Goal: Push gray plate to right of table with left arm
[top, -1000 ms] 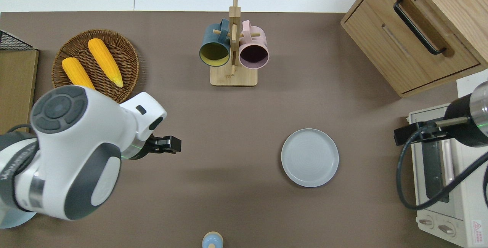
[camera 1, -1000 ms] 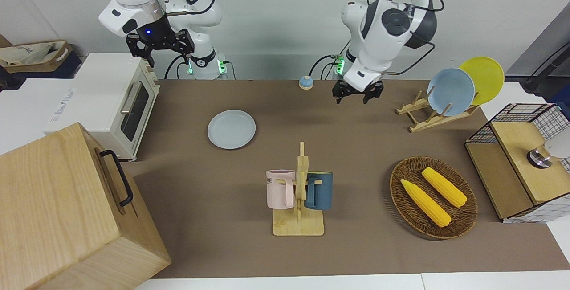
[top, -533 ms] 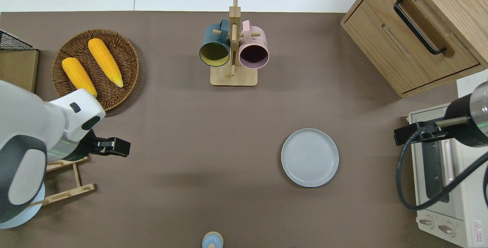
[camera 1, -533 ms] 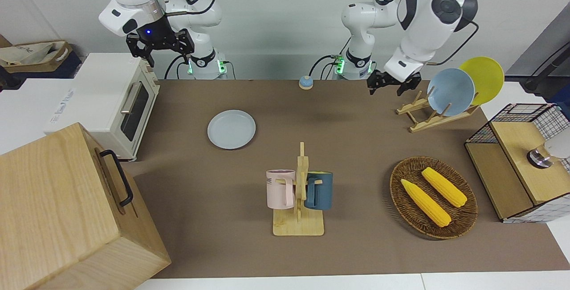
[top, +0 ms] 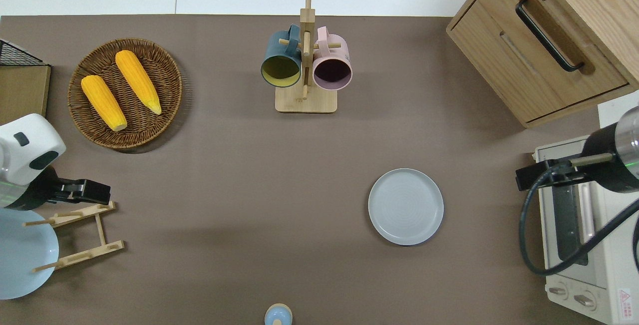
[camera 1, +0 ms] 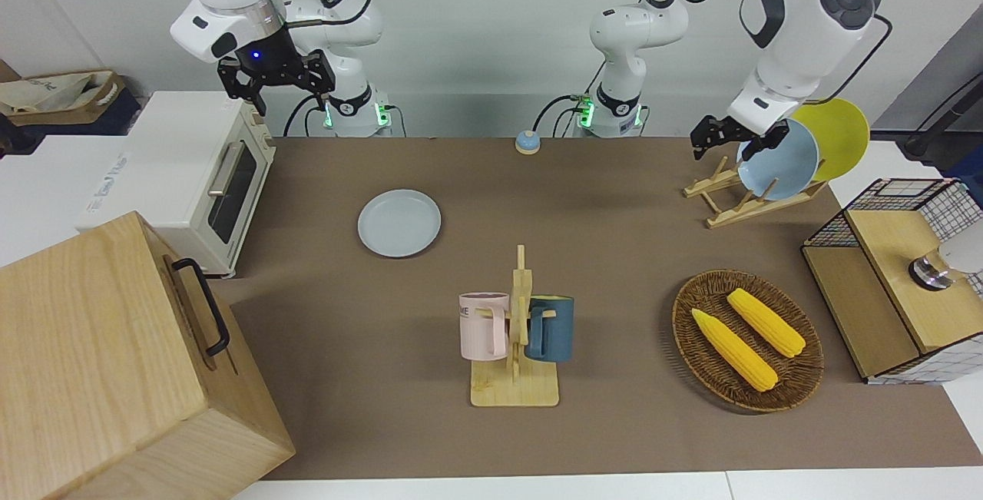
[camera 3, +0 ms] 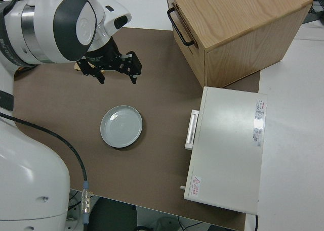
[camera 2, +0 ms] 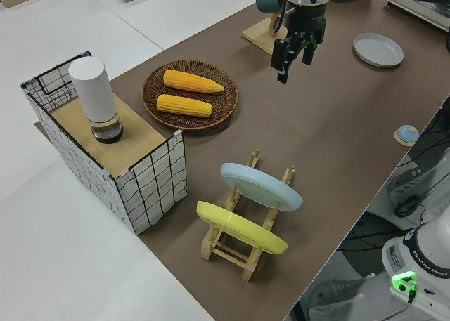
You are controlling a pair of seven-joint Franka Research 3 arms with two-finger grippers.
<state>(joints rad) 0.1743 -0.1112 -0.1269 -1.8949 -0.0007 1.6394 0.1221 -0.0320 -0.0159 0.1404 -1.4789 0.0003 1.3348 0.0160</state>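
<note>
The gray plate lies flat on the brown table, toward the right arm's end and near the white oven. My left gripper hangs open and holds nothing. It is in the air over the farther edge of the wooden dish rack, at the left arm's end of the table and well apart from the plate. My right gripper is open and its arm is parked.
A blue plate and a yellow plate stand in the rack. A basket of corn and a mug tree lie farther from the robots. A wooden cabinet and the oven stand at the right arm's end.
The left arm has swung away from the middle of the table toward its own end, ending over the dish rack. The gray plate and the right arm have not moved.
</note>
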